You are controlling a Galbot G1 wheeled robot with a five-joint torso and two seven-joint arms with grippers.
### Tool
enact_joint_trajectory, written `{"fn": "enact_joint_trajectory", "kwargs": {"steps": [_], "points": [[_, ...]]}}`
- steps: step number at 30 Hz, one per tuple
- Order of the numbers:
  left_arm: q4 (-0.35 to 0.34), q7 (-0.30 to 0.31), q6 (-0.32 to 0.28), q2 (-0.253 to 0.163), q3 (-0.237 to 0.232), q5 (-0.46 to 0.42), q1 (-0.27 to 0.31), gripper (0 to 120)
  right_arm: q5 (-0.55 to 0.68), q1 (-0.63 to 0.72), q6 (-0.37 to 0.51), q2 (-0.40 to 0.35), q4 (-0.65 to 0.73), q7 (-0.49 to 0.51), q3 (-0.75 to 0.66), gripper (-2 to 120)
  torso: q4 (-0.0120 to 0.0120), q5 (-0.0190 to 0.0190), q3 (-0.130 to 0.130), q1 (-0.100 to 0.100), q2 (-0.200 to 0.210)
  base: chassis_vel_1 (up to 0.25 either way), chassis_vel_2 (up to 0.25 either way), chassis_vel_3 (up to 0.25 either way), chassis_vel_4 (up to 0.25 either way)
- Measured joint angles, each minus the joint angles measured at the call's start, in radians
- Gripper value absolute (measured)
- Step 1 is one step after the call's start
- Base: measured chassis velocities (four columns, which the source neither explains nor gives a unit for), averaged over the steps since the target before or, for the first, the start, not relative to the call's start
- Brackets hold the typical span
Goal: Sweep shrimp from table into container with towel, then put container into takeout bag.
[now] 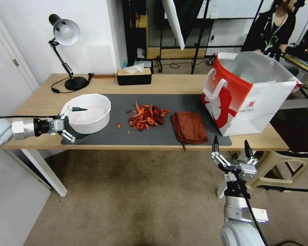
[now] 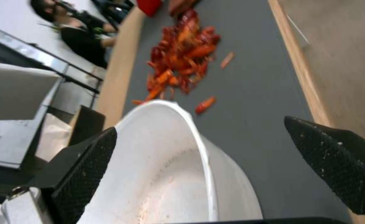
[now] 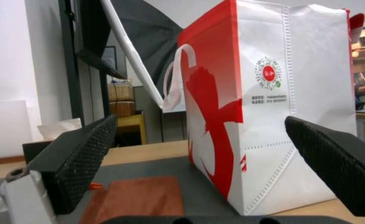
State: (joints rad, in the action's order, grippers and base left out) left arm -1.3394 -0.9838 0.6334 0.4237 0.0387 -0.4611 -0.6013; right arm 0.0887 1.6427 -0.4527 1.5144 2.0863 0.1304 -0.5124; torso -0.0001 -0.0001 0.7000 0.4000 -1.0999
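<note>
Right gripper hangs just off the table's front edge, fingers spread wide w/ nothing between, pointing up twd the takeout bag, which stands upright & open-topped on the table's right end. Left gripper comes in from the left, jaws wide around the container's left side, one finger over the rim, one low by the mat. Farther in, the towel lies flat, long axis front-to-back, betw bag & shrimp; shrimp heap sits mid-mat, just right of the container, a few strays nearer it.
</note>
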Motion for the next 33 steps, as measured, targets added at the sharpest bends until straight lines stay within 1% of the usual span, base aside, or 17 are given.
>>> {"fn": "enact_joint_trajectory", "kwargs": {"steps": [1, 2, 3, 5, 6, 7, 10, 11, 12, 15, 20, 23, 25, 27, 28, 30, 33], "points": [[0.017, -0.023, 0.000, 0.004, -0.042, 0.024, 0.051, 100, 0.000, -0.001, 0.000, 0.003, -0.001, 0.000, 0.000, 100, 0.0001, 0.0001, 0.000, 0.000, 0.000, 0.000, 0.000, 0.000, 0.000], [0.026, -0.038, -0.001, 0.008, -0.058, 0.050, 0.079, 100, 0.000, 0.000, 0.000, 0.005, -0.002, 0.001, 0.000, 100, 0.0000, 0.0000, 0.000, 0.000, 0.000, 0.000, 0.000, 0.000, 0.000], [0.026, -0.038, -0.001, 0.008, -0.058, 0.050, 0.079, 100, 0.000, 0.000, 0.000, 0.005, -0.002, 0.001, 0.000, 100, 0.0000, 0.0000, 0.000, 0.000, 0.000, 0.000, 0.000, 0.000, 0.000], [0.039, -0.061, -0.004, 0.016, -0.079, 0.107, 0.127, 100, 0.000, 0.001, 0.000, 0.008, -0.002, 0.001, 0.000, 100, 0.0001, 0.0002, 0.000, 0.000, 0.000, 0.000, 0.000, 0.000, 0.000], [0.053, -0.090, -0.005, 0.025, -0.092, 0.150, 0.167, 100, 0.000, 0.002, 0.000, 0.009, -0.001, 0.002, 0.000, 100, 0.0001, 0.0000, 0.000, 0.000, 0.000, 0.000, 0.000, 0.000, 0.000], [0.053, -0.090, -0.005, 0.025, -0.092, 0.150, 0.167, 100, 0.000, 0.002, 0.000, 0.009, -0.001, 0.002, 0.000, 100, 0.0001, 0.0000, 0.000, 0.000, 0.000, 0.000, 0.000, 0.000, 0.000], [0.090, -0.206, -0.009, 0.039, -0.108, 0.242, 0.265, 100, 0.000, 0.005, -0.001, 0.014, 0.005, 0.003, 0.000, 100, 0.0002, 0.0001, 0.000, 0.000, 0.000, 0.000, 0.000, 0.000, 0.000], [0.096, -0.224, -0.008, 0.041, -0.108, 0.264, 0.280, 100, 0.000, 0.006, -0.001, 0.016, 0.005, 0.003, 0.001, 100, 0.0002, 0.0002, 0.000, 0.000, 0.000, 0.000, 0.000, 0.000, 0.000], [0.096, -0.224, -0.008, 0.041, -0.108, 0.264, 0.280, 100, 0.000, 0.006, -0.001, 0.016, 0.005, 0.003, 0.001, 100, 0.0002, 0.0002, 0.000, 0.000, 0.000, 0.000, 0.000, 0.000, 0.000], [0.112, -0.256, -0.003, 0.045, -0.115, 0.305, 0.319, 99, -0.005, 0.007, -0.002, 0.023, 0.007, 0.003, 0.008, 100, 0.0002, 0.0002, 0.000, 0.000, 0.000, 0.000, 0.000, 0.000, 0.000], [0.113, -0.289, -0.001, 0.057, -0.118, 0.359, 0.341, 99, -0.010, 0.007, -0.003, 0.028, 0.007, 0.003, 0.014, 100, 0.0003, 0.0001, 0.000, 0.000, 0.000, 0.000, 0.000, 0.000, 0.000], [0.110, -0.321, 0.007, 0.074, -0.118, 0.425, 0.360, 98, -0.014, 0.009, -0.003, 0.031, 0.010, 0.002, 0.017, 100, 0.0001, 0.0000, 0.000, 0.000, 0.000, 0.000, 0.000, 0.000, 0.000], [0.110, -0.321, 0.007, 0.074, -0.118, 0.425, 0.360, 98, -0.014, 0.009, -0.003, 0.031, 0.010, 0.002, 0.017, 100, 0.0001, 0.0000, 0.000, 0.000, 0.000, 0.000, 0.000, 0.000, 0.000], [0.110, -0.350, 0.007, 0.093, -0.137, 0.459, 0.394, 98, -0.016, 0.012, -0.004, 0.033, 0.011, 0.002, 0.018, 100, 0.0001, 0.0001, 0.000, 0.000, 0.000, 0.000, 0.000, 0.000, 0.000], [0.110, -0.350, 0.007, 0.093, -0.137, 0.459, 0.394, 98, -0.016, 0.012, -0.004, 0.033, 0.011, 0.002, 0.018, 100, 0.0001, 0.0001, 0.000, 0.000, 0.000, 0.000, 0.000, 0.000, 0.000], [0.109, -0.375, 0.015, 0.114, -0.139, 0.500, 0.413, 97, -0.017, 0.012, -0.005, 0.034, 0.011, 0.002, 0.020, 100, 0.0000, 0.0001, 0.000, 0.000, 0.000, 0.000, 0.000, 0.000, 0.000], [0.104, -0.388, 0.025, 0.128, -0.144, 0.528, 0.423, 97, -0.017, 0.012, -0.005, 0.035, 0.011, 0.002, 0.020, 100, 0.0000, 0.0001, 0.000, 0.000, 0.000, 0.000, 0.000, 0.000, 0.000]]}}
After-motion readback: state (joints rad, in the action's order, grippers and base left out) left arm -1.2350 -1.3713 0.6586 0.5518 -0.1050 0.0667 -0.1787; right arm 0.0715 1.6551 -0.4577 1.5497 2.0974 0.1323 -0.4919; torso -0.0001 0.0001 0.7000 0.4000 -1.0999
